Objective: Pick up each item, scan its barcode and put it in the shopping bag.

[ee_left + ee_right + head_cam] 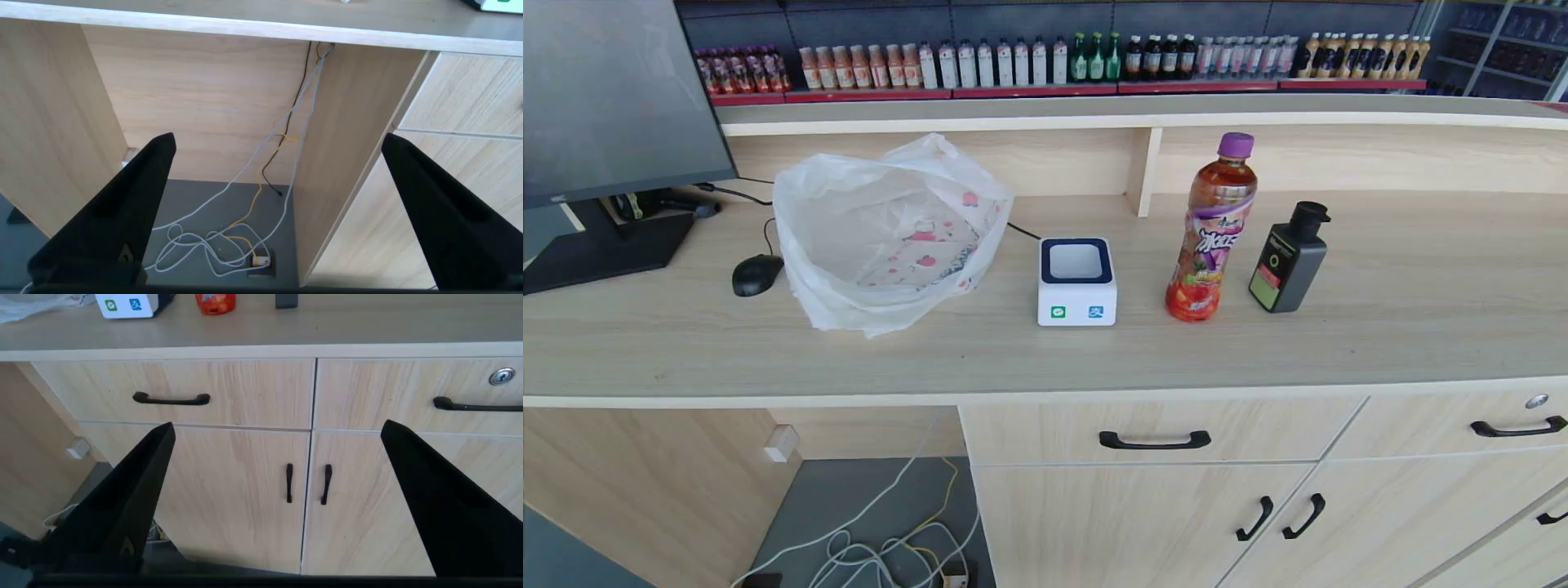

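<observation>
The bag (882, 237) is sitting on the counter (1013, 359), toward the left, and its mouth is gaping open at the top. It is thin and white with little red marks on it. The scanner (1076, 282), a small white box with a dark rim on top, is standing just beside the bag, on its right. The drink (1211, 229) is standing upright to the right of the scanner, with a gap between them. It is wearing a purple cap and a bright label. The pump bottle (1288, 261) is standing upright near the drink, on its right, not touching it. It is dark grey with a black top. Both are sitting out on the counter.

A black mouse (756, 274) is lying just beside the bag on its left, and a screen (605, 106) is standing at the far left. A shelf (1045, 86) of many bottles is running along the back.

The left gripper (278, 237) is hanging low, facing the gap under the counter where cables (221, 245) are lying on the floor. Its fingers (122, 220) are spread wide apart, holding nothing. The right gripper (274, 523) is hanging low too, facing the doors (245, 498) under the drawer (229, 388). Its fingers are spread wide as well, gripping nothing.
</observation>
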Robot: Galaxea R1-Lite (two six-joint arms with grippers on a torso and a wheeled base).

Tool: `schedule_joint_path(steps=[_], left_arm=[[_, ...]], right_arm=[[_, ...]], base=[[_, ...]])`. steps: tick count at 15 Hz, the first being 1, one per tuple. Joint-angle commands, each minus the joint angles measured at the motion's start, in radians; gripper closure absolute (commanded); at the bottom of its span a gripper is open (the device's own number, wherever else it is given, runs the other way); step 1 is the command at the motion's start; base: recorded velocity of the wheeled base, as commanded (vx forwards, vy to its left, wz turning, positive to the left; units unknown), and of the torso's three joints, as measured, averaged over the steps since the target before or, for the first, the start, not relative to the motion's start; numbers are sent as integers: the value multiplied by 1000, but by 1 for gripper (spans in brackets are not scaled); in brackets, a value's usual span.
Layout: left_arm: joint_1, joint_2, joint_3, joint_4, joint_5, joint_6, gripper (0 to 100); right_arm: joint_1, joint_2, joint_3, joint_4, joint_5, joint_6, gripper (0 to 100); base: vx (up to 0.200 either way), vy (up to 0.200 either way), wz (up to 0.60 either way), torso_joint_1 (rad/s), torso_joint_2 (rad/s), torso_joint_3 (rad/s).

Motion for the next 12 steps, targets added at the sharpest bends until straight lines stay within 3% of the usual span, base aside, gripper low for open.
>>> schedule_joint_path(steps=[1,4,7,12], left_arm=[[0,0,0,0,0,-1,0],[0,0,0,0,0,-1,0],[0,0,0,0,0,-1,0],[0,0,0,0,0,-1,0]], right_arm=[[5,55,-9,0,39,-18,0],[5,67,-6,0,111,-44,0],[8,98,1,2,112,-45,0],[97,225,-2,-3,111,-108,0]], base=[[0,0,0,0,0,0],[0,0,0,0,0,0],[0,0,0,0,0,0],[0,0,0,0,0,0]])
